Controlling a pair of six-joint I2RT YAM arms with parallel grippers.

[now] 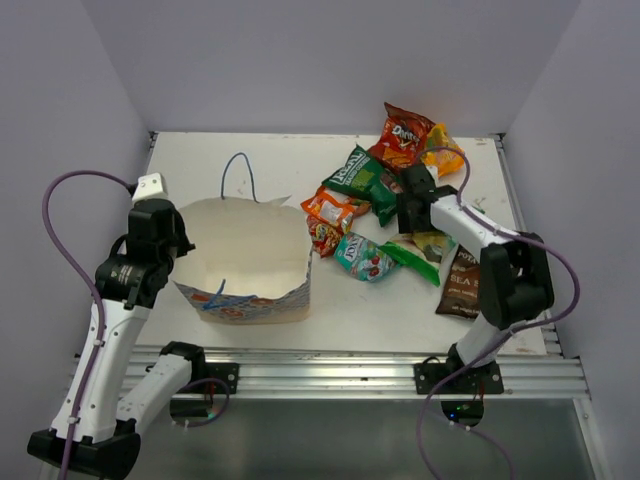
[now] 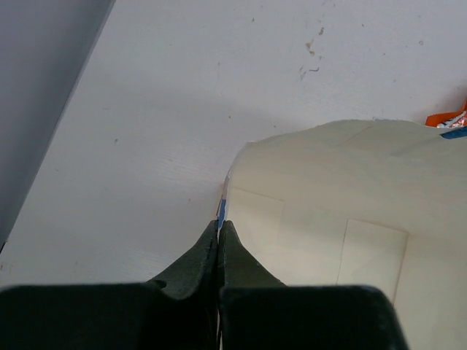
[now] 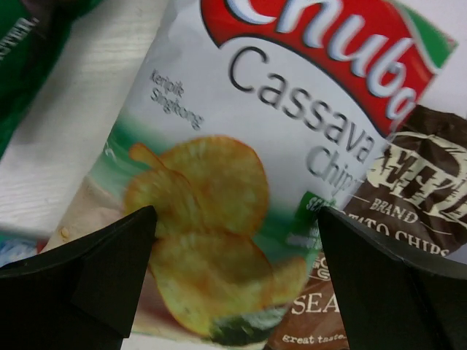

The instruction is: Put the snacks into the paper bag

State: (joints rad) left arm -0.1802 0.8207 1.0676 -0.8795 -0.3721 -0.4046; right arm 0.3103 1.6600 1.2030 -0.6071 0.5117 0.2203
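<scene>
The white paper bag (image 1: 262, 306) stands open at the left of the table, and its inside shows no packets. My left gripper (image 1: 168, 243) is shut on the bag's left rim, with the paper edge pinched between the fingers (image 2: 220, 223). The snacks lie in a heap at the right: a red-orange Doritos packet (image 1: 403, 135), a yellow-orange one (image 1: 446, 152), a green one (image 1: 360, 178), a small red-orange one (image 1: 330, 218), a teal one (image 1: 362, 257) and a dark brown one (image 1: 463, 283). My right gripper (image 1: 414, 212) is open just above a white-green cassava chips packet (image 3: 241, 138), jaws on either side of it.
The bag's blue string handles stand up at its far rim (image 1: 238, 165) and hang at its near rim (image 1: 215, 295). The dark brown packet (image 3: 416, 197) lies partly under the cassava packet. Grey walls enclose the table on three sides.
</scene>
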